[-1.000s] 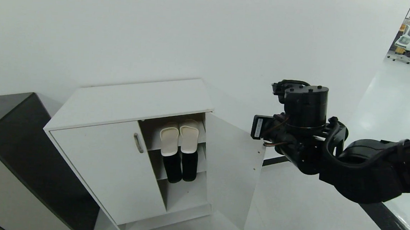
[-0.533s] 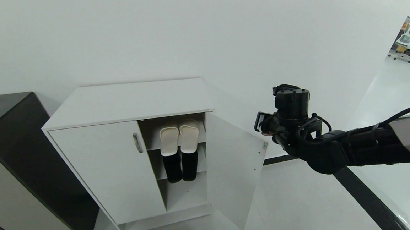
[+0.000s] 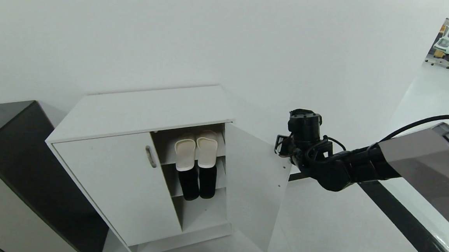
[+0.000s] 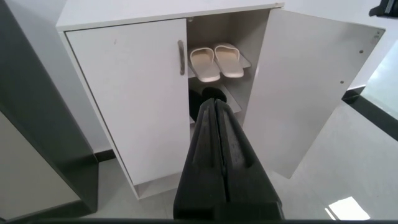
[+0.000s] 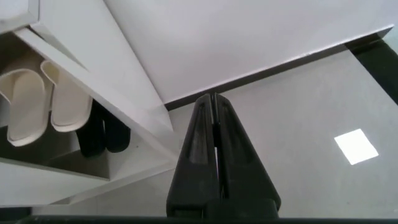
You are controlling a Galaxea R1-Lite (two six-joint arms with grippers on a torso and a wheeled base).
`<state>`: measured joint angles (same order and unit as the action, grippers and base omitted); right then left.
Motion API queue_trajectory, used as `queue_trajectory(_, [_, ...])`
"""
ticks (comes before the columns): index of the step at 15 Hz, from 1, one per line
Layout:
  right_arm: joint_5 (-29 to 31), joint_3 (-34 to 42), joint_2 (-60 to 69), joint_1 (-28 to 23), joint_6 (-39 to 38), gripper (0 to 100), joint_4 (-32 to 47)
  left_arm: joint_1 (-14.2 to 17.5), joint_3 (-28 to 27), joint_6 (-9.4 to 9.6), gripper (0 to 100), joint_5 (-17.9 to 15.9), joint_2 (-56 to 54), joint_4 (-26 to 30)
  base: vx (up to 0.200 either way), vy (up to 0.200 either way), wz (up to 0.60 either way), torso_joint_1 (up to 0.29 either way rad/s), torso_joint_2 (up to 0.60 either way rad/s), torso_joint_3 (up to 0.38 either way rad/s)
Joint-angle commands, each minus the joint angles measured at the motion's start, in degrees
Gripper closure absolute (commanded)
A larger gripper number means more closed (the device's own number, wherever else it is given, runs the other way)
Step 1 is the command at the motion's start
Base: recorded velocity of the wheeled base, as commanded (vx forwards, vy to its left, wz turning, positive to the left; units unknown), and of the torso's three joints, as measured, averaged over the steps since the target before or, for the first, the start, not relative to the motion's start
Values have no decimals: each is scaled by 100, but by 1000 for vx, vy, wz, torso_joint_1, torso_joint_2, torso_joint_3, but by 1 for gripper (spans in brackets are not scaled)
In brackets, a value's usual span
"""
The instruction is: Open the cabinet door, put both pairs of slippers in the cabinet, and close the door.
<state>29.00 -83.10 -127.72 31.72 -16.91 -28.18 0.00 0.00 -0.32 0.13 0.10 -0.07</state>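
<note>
A white two-door wooden cabinet (image 3: 143,111) is standing against the white wall, with a dark grey block-shaped unit (image 3: 20,148) sitting just beside it on its left. Its left door (image 3: 119,186), carrying a slim metal handle (image 3: 151,156), is sitting shut, while its right door (image 3: 256,182) is hanging wide open. Inside, the pair of cream rubber slippers (image 3: 196,151) is lying side by side on the upper shelf, and the pair of black slippers (image 3: 197,183) is lying on the shelf right below them. The right tool (image 5: 215,99) is hovering just beside the top outer edge of the open door, its fingers pressed together and holding nothing; whether it is touching the door is unclear. The left tool (image 4: 216,102) is pointing at the cabinet front from well back, its fingers also lying together and empty
</note>
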Motion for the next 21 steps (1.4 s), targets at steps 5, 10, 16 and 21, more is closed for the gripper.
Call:
queue_trajectory(5, [0, 57, -86, 1, 3, 100, 164, 0, 0, -3, 100, 4, -1, -1, 0, 0, 0, 0, 0, 0])
queue_trajectory(10, [0, 444, 213, 414, -5, 100, 173, 0, 0, -3, 100, -5, -1, -1, 0, 0, 0, 0, 0, 0])
queue_trajectory(16, [-70, 1279, 819, 1513, -14, 100, 147, 0, 0, -3, 100, -5, -1, -1, 0, 0, 0, 0, 0, 0])
queue_trajectory(21, [-272, 1569, 916, 1574, -14, 100, 76, 0, 0, -3, 100, -5, -1, -1, 0, 0, 0, 0, 0, 0])
